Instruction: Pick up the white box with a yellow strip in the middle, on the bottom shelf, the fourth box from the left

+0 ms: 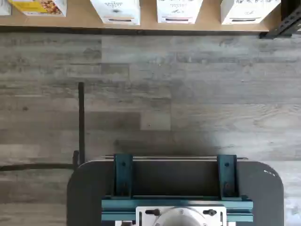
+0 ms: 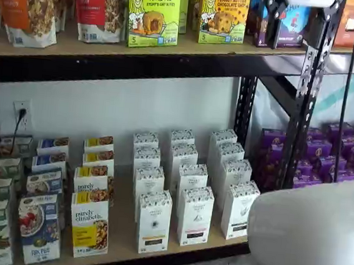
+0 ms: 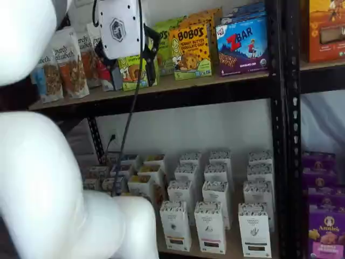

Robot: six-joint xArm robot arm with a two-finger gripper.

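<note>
The white box with the yellow-brown strip stands at the front of its row on the bottom shelf, just right of the "purely elizabeth" box. It also shows in the other shelf view and in the wrist view. Similar white cartons with black strips stand to its right. My gripper hangs high up at the level of the upper shelf, far above the white box; it also shows in a shelf view. Its black fingers show spread apart, with a wide gap between them.
Bobo's boxes and granola bags fill the upper shelf. Purple boxes sit past the black upright. My white arm links bulk large in front. A dark mount with teal brackets and a black cable lie over the grey floor.
</note>
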